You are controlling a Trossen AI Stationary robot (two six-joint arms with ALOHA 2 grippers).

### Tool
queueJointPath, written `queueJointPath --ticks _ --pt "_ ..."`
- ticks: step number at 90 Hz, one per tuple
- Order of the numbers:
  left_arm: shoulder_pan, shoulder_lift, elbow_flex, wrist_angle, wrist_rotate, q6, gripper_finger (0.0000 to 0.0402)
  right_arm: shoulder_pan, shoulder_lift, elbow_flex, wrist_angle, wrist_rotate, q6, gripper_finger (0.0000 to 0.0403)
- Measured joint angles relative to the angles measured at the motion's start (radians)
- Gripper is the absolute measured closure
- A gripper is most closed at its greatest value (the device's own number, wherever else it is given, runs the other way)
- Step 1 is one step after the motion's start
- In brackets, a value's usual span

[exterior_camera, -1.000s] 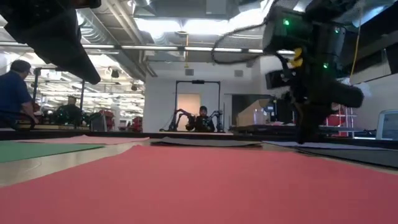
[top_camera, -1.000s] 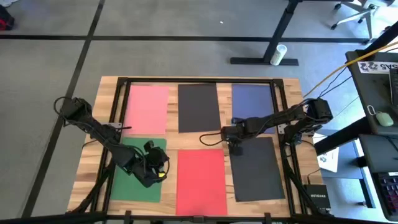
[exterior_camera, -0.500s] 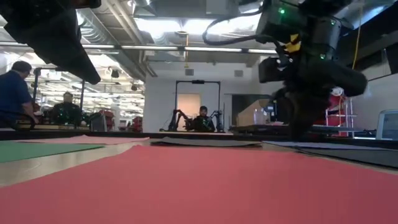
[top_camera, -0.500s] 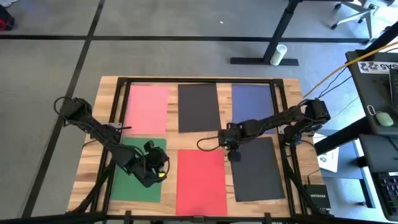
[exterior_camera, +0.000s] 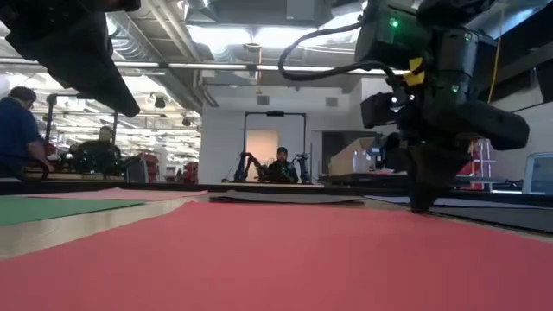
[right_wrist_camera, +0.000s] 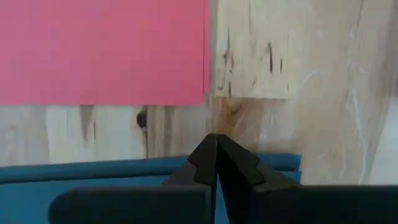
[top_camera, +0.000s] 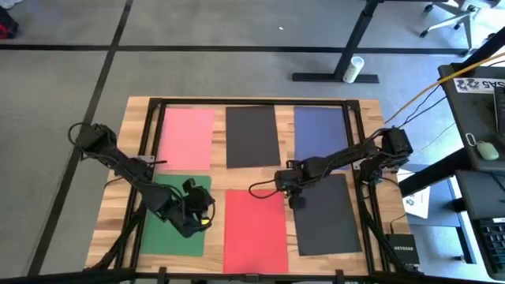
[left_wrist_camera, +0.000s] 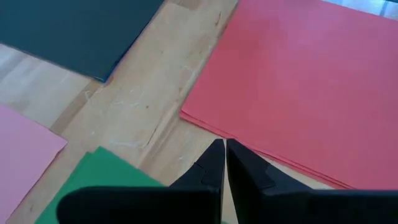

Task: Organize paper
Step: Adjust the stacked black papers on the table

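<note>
Six sheets of paper lie flat on the wooden table in two rows: pink (top_camera: 188, 138), black (top_camera: 252, 136) and navy (top_camera: 321, 130) at the far side, and green (top_camera: 177, 219), red (top_camera: 255, 230) and dark grey (top_camera: 327, 214) at the near side. My right gripper (top_camera: 297, 202) is shut and points down at the dark grey sheet's left edge. My left gripper (top_camera: 207, 211) is shut and hangs raised above the green sheet's far right corner, holding nothing. My right gripper comes from above, pointing down, with its shut fingertips (right_wrist_camera: 211, 149) on the dark grey sheet's left edge (right_wrist_camera: 155, 167), near its far left corner. In the low view the fingertips (exterior_camera: 422, 204) reach down to sheet level. The sheet lies flat on the table.
A strip of bare wood (right_wrist_camera: 261, 68) separates the red and dark grey sheets. A black frame (top_camera: 251, 101) runs round the table top. A desk with gear (top_camera: 481, 95) stands to the right. People (exterior_camera: 19, 125) are in the room beyond the far edge.
My right gripper has moved a little toward the table's near edge along the dark grey sheet's left edge, rising slightly and coming back down to sheet level. It stays shut.
</note>
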Motion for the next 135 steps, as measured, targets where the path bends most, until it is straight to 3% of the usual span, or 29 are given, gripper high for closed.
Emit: queueJointPath --ticks 135 --pt "0.000 0.000 0.000 -0.001 0.000 0.000 0.0402 0.013 -0.041 -0.011 -0.109 0.075 0.028 0.0403"
